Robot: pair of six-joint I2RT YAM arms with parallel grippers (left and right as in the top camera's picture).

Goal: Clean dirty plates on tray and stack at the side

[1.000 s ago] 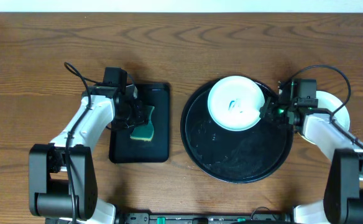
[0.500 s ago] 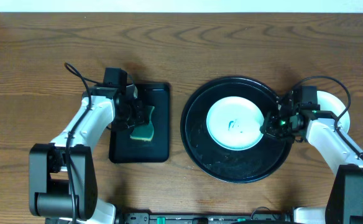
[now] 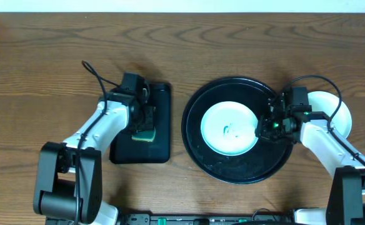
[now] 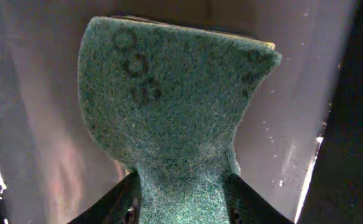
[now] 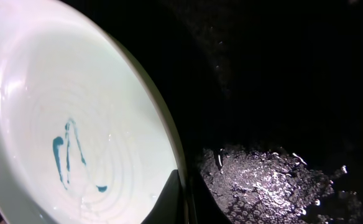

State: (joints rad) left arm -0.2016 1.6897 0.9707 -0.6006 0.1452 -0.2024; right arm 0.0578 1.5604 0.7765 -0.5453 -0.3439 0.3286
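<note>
Mint-white plate (image 3: 228,128), scribbled blue-green, sits central on the round black tray (image 3: 192,140), its right rim pinched by the right gripper (image 3: 264,127). Left of the tray, the left gripper (image 3: 144,124) is closing on a green sponge (image 4: 175,106). Scrubbing looks next: carry the sponge onto the mark (image 5: 66,155).

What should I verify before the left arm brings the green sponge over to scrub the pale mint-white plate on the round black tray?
1. The left gripper pinches the green scouring sponge: not yet; it is still closing.
2. The pale mint-white round plastic plate lies inside the large round glossy black tray: ok.
3. The right gripper is closed on the plate's right rim: ok.
4. The blue-green scribble faces up, uncovered: ok.
5. Sponge above the plate: not ok; it lies in the small rectangular black tray.
6. Plate lying flat: cannot tell.
</note>
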